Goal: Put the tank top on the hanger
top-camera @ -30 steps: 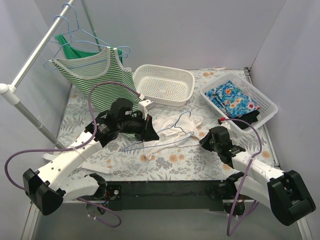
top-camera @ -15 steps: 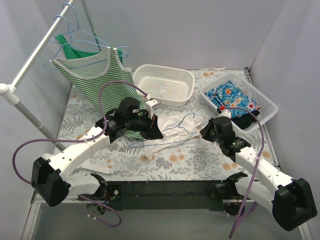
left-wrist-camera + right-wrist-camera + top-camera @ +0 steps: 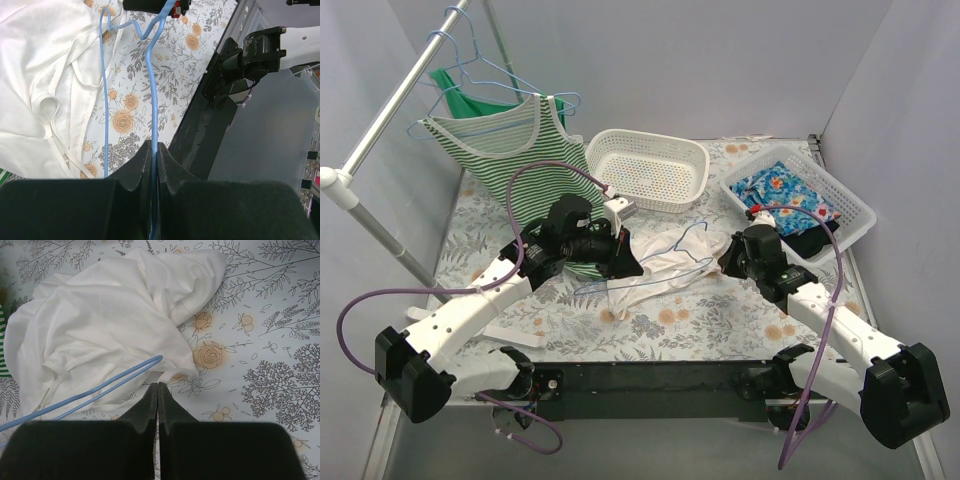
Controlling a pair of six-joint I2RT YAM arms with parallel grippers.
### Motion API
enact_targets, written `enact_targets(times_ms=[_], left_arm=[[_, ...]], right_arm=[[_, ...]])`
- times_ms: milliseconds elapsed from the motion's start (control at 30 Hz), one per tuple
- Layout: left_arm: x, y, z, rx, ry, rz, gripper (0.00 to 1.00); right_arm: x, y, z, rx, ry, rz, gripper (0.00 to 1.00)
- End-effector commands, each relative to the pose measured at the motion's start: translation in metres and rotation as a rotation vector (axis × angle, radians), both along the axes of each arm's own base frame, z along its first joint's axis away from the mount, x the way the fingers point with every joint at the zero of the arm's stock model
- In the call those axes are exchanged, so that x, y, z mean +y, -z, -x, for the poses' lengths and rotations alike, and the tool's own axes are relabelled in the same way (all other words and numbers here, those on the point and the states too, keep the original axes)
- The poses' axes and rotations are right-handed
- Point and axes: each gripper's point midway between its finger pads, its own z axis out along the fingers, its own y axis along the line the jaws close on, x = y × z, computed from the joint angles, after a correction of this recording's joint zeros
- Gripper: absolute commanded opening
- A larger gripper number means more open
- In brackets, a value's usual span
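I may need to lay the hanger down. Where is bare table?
Bare table: front centre, between the tank top and the near edge, and far left, between the striped top and the rack pole. Crowded: the middle, where the hanger, left gripper and right gripper meet, and the back, taken by the empty basket and the clothes basket.
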Motion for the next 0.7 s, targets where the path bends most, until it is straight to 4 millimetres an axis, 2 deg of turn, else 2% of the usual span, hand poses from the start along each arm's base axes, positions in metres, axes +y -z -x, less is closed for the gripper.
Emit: enact_targets(times_ms=[0, 200, 333, 433, 533, 600, 633, 667], left_arm=[[0.002, -0.015, 0.007, -0.031, 0.031, 0.04, 0.0], [-0.003, -0.018, 0.012, 0.014, 0.087, 0.075, 0.0], [-0.005, -0.014, 0.012, 0.043, 0.106, 0.084, 0.0], [-0.01, -0.012, 0.006, 0.047, 0.095, 0.102, 0.0], [-0.02, -0.01, -0.004, 0.05, 0.08, 0.147, 0.0], [-0.03, -0.011, -0.021, 0.027, 0.046, 0.182, 0.0], [-0.032, -0.007, -0.026, 0.027, 0.038, 0.19, 0.0], [-0.038, -0.013, -0.032, 0.009, 0.031, 0.235, 0.0]], right_arm=[[0.007, -0.027, -0.011, -0.064, -0.035, -0.01, 0.01], [0.011, -0.048, -0.016, -0.118, -0.07, -0.011, 0.01], [0.016, -0.051, -0.016, -0.121, -0.096, -0.02, 0.01], [0.028, -0.055, -0.013, -0.113, -0.166, -0.047, 0.01], [0.039, -0.069, -0.011, -0.131, -0.219, -0.085, 0.01], [0.046, -0.079, -0.008, -0.14, -0.249, -0.104, 0.01], [0.051, -0.086, -0.006, -0.145, -0.271, -0.123, 0.01], [0.054, -0.1, -0.007, -0.165, -0.279, -0.134, 0.01]])
